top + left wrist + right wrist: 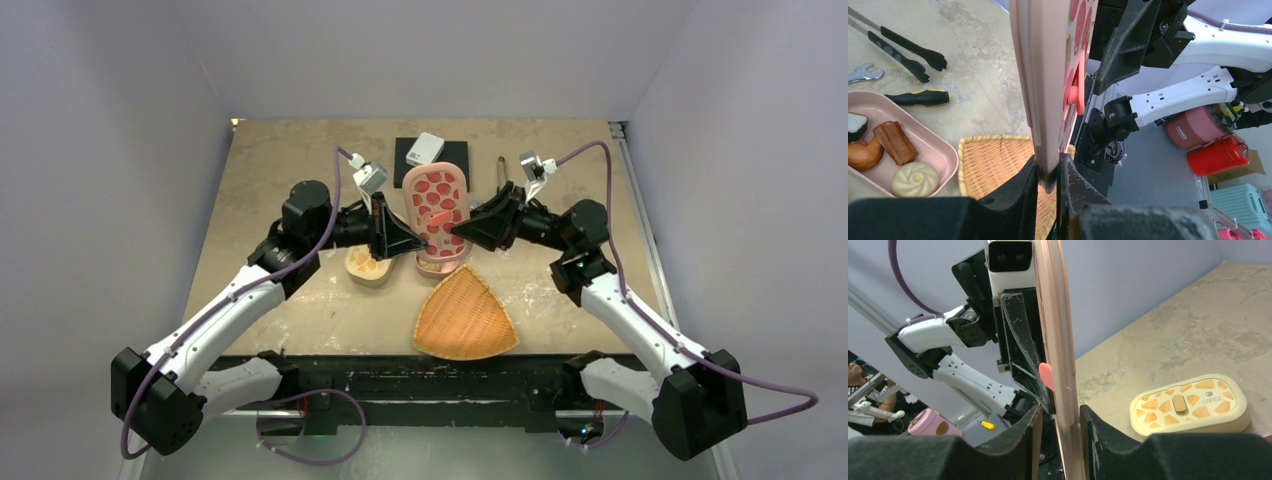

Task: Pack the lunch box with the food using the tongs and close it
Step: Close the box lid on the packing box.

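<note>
Left gripper (1048, 169) was clamped tight on the edge of the pink spotted lid (437, 203), mid-frame in the top view. Right gripper (1059, 414) sat loose around the opposite edge, with a gap on one side. In the left wrist view, the lunch box (945, 150) sat lower left holding a bun (914, 179) and a sausage (895, 142), with the tongs (908, 50) on the table upper left.

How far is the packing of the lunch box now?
Done: the food lies in the lunch box, and the tongs lie on the table. In hand: the left claw pinches the lid on edge; the right claw stands open around it. To do: lay the lid on the box and close it.
</note>
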Action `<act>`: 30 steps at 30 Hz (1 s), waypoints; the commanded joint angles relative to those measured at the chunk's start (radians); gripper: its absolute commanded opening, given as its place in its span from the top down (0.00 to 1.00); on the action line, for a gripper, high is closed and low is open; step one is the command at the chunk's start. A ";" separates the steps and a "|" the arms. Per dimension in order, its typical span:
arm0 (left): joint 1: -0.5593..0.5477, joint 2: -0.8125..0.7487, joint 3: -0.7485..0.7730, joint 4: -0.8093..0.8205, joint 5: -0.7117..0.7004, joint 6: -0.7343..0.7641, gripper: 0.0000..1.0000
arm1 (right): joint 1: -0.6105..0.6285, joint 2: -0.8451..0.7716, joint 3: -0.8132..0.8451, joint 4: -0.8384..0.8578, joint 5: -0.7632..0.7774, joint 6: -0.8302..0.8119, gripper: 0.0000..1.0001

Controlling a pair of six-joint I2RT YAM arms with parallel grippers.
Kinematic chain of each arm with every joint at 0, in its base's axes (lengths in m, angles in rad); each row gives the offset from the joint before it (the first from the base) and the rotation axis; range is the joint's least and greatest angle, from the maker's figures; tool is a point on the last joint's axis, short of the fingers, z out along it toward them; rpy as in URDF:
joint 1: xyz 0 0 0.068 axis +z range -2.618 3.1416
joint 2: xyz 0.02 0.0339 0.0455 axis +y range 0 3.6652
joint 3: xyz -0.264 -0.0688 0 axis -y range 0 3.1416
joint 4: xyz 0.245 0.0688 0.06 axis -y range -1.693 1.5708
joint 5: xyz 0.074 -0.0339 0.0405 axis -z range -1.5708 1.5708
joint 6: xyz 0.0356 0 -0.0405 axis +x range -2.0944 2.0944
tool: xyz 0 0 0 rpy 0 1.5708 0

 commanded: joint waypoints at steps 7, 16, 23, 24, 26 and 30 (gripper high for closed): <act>0.004 0.001 0.029 -0.013 -0.067 0.035 1.00 | 0.003 -0.046 -0.031 0.016 0.105 0.015 0.83; 0.016 0.113 0.102 -0.187 -0.174 0.093 0.70 | 0.002 -0.057 -0.083 -0.044 0.255 0.061 1.00; 0.039 0.189 0.158 -0.302 -0.367 0.132 0.25 | 0.002 -0.047 -0.208 -0.077 0.486 0.293 1.00; 0.039 0.197 0.160 -0.302 -0.374 0.133 0.24 | 0.001 -0.033 -0.224 -0.047 0.499 0.311 1.00; 0.039 0.220 0.166 -0.297 -0.373 0.135 0.24 | 0.006 0.010 -0.247 -0.009 0.523 0.379 1.00; 0.039 0.302 0.201 -0.302 -0.389 0.125 0.25 | 0.017 0.075 -0.283 0.038 0.585 0.477 1.00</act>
